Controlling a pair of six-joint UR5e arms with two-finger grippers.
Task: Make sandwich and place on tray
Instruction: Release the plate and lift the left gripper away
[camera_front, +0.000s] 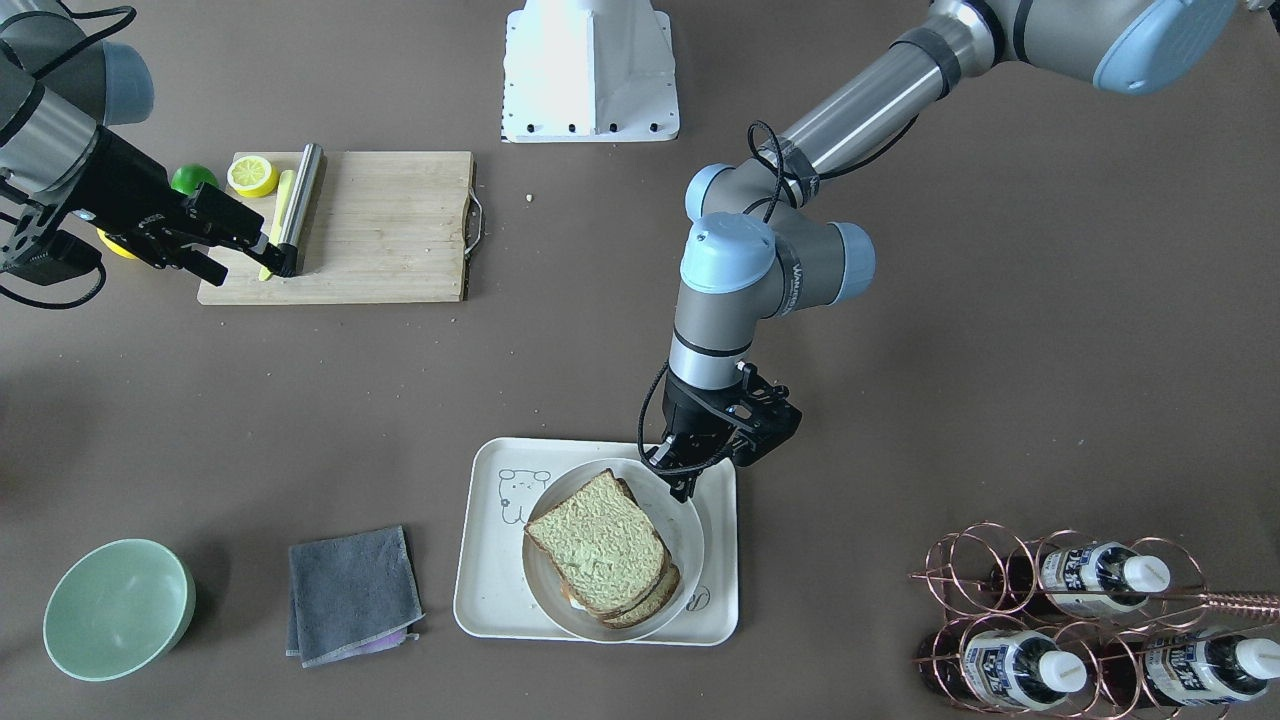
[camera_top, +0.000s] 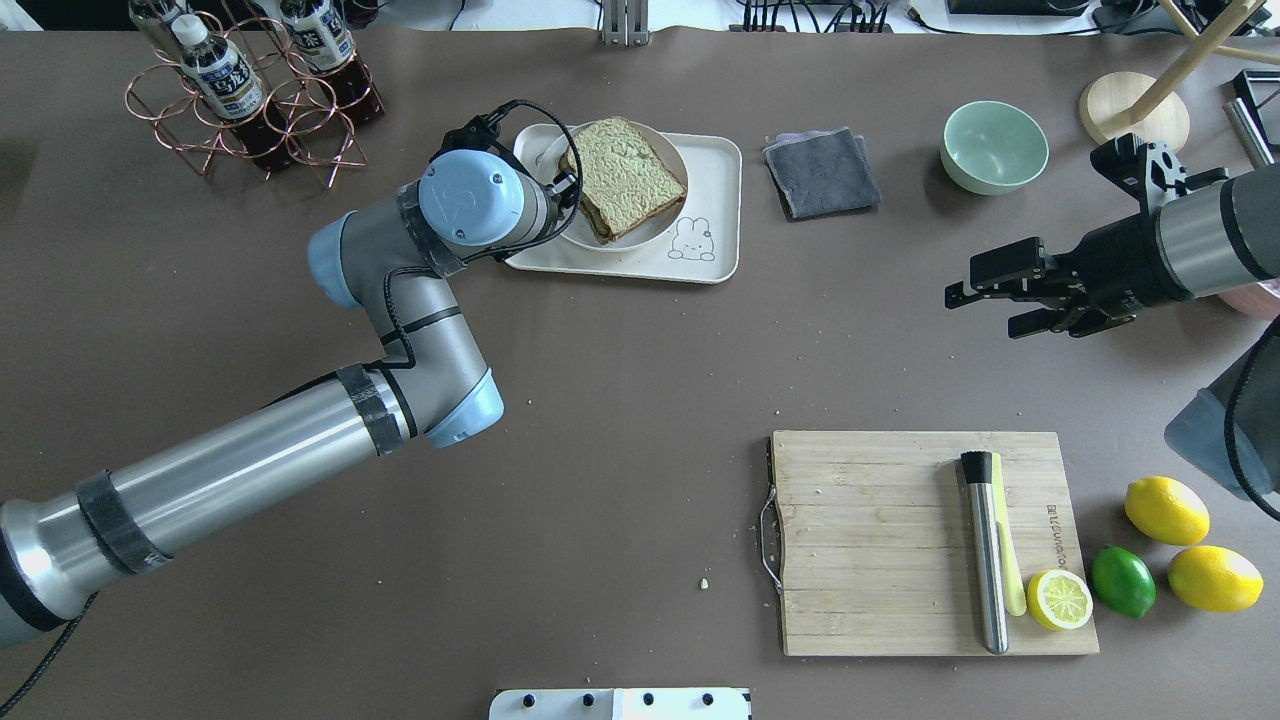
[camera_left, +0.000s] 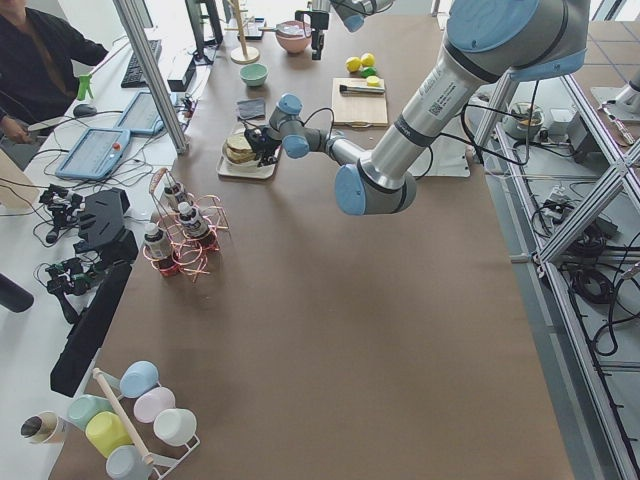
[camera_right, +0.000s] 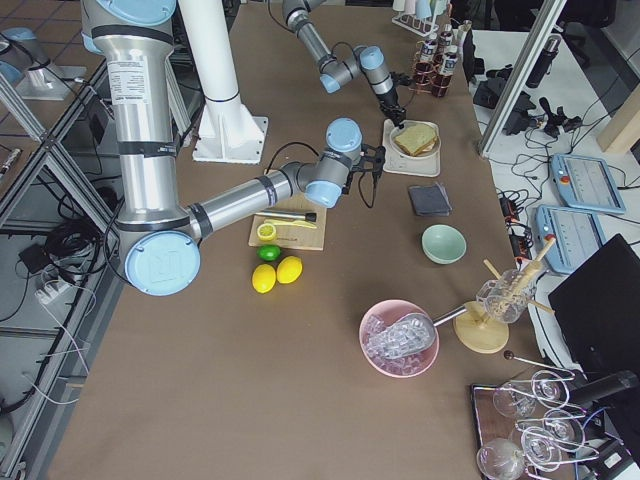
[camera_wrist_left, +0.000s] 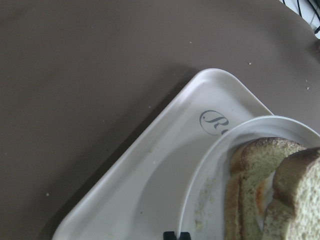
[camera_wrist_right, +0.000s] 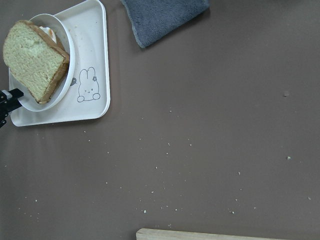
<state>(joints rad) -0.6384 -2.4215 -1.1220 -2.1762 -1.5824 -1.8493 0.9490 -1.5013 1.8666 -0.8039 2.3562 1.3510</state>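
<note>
The sandwich (camera_front: 600, 545), two brown-crusted bread slices with a little egg showing between them, lies on a round white plate (camera_front: 690, 530). The plate sits on the cream tray (camera_front: 490, 590). My left gripper (camera_front: 685, 482) is at the plate's rim on the robot's side. In the left wrist view its fingertips (camera_wrist_left: 170, 235) are pressed close together at the rim of the plate (camera_wrist_left: 215, 165), beside the sandwich (camera_wrist_left: 260, 185). My right gripper (camera_top: 985, 300) hovers open and empty far from the tray (camera_top: 715, 170), above the table beyond the cutting board.
A wooden cutting board (camera_top: 870, 540) holds a knife (camera_top: 985, 560) and a lemon half (camera_top: 1060, 598); a lime (camera_top: 1122, 580) and two lemons lie beside it. A grey cloth (camera_front: 350, 595) and a green bowl (camera_front: 118, 608) lie beside the tray. A copper bottle rack (camera_front: 1080, 620) stands on its other side.
</note>
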